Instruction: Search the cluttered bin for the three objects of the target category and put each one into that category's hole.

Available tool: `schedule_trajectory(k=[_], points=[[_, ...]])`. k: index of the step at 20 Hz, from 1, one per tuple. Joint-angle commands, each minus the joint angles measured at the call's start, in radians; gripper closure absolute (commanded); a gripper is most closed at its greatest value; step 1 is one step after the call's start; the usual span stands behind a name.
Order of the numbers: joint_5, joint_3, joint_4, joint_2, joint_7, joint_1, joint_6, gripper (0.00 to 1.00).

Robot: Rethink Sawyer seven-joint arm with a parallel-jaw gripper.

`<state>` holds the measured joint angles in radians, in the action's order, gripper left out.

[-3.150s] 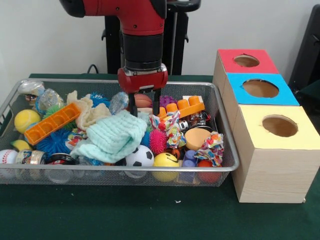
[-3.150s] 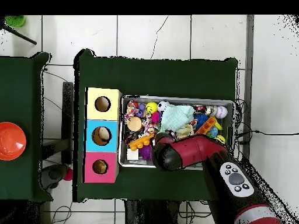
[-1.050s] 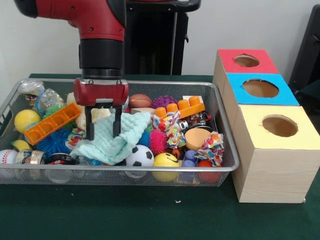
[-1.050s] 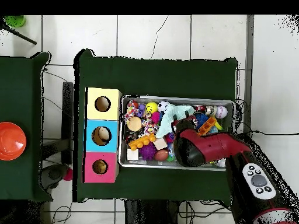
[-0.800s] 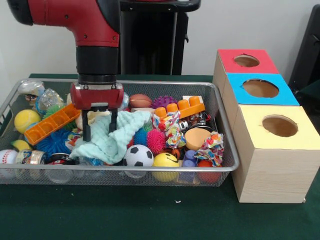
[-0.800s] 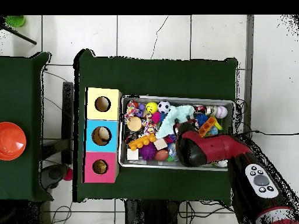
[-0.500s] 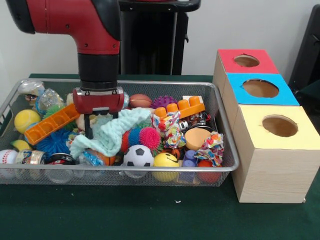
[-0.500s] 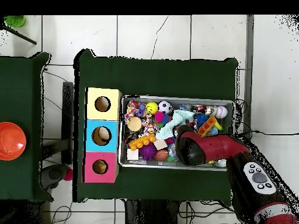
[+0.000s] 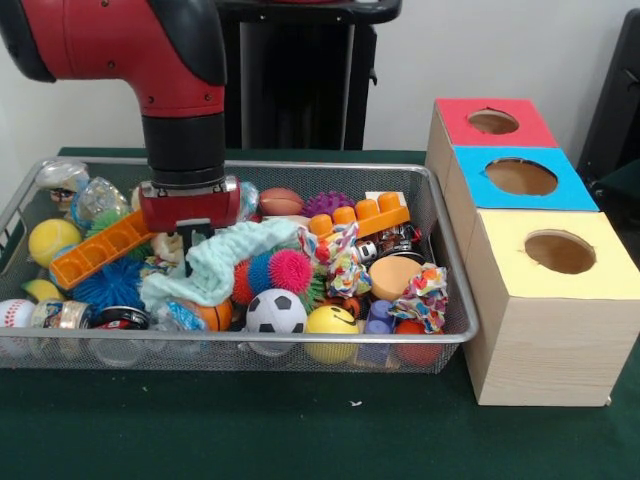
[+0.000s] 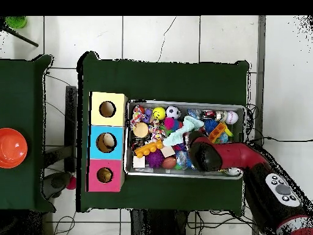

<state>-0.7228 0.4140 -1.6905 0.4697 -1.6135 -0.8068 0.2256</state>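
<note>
Mint-green cloth (image 9: pixel 228 260) lies bunched across the middle of the wire-mesh bin (image 9: pixel 300 352), beside a pink spiky ball (image 9: pixel 291 270) and a blue spiky ball (image 9: pixel 262 272). Directly behind and above the cloth's left part the red and black arm (image 9: pixel 150 60) comes down into the bin, its gripper (image 9: pixel 192 237) sunk among the toys; the cloth and clutter cover the fingers, so I cannot tell how far apart they stand or whether they hold the cloth. In the overhead view the arm (image 10: pixel 235 160) covers much of the bin's side nearest the base, and the cloth (image 10: pixel 185 130) shows just beyond the wrist.

Along the bin's front wall sit a black-and-white soccer ball (image 9: pixel 275 311), a yellow smiley ball (image 9: pixel 331 322) touching it on the right, and an orange ball (image 9: pixel 212 314) half under the cloth. At the left end are a yellow tennis ball (image 9: pixel 52 240), a baseball (image 9: pixel 14 313) and an orange block tray (image 9: pixel 100 247) lying at a slant. Behind the cloth rest a small brown football (image 9: pixel 281 202), a purple spiky ball (image 9: pixel 328 203) and an orange toy brick (image 9: pixel 365 214). Right of centre are a tan disc-shaped toy (image 9: pixel 394 276) and a knotted multicolour rag (image 9: pixel 424 295).

Beside the bin on the green worktop (image 9: pixel 300 430) stand three wooden boxes in a row, each with a round hole on top: the yellow-topped box (image 9: pixel 555 262) nearest the camera, the blue-topped box (image 9: pixel 520 178) in the middle, the red-topped box (image 9: pixel 492 122) farthest
</note>
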Motion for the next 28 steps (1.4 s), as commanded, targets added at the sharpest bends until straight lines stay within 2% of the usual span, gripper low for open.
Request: schedule_trajectory(k=[1,7,14,28], points=[[0.135,0.197,-0.082,-0.102,0.112,-0.085,0.265,1.00],[0.262,0.286,-0.142,-0.109,0.103,-0.141,0.374,1.00],[0.359,0.312,-0.190,-0.109,0.048,-0.161,0.449,1.00],[0.393,0.324,-0.237,-0.058,0.017,-0.137,0.449,1.00]])
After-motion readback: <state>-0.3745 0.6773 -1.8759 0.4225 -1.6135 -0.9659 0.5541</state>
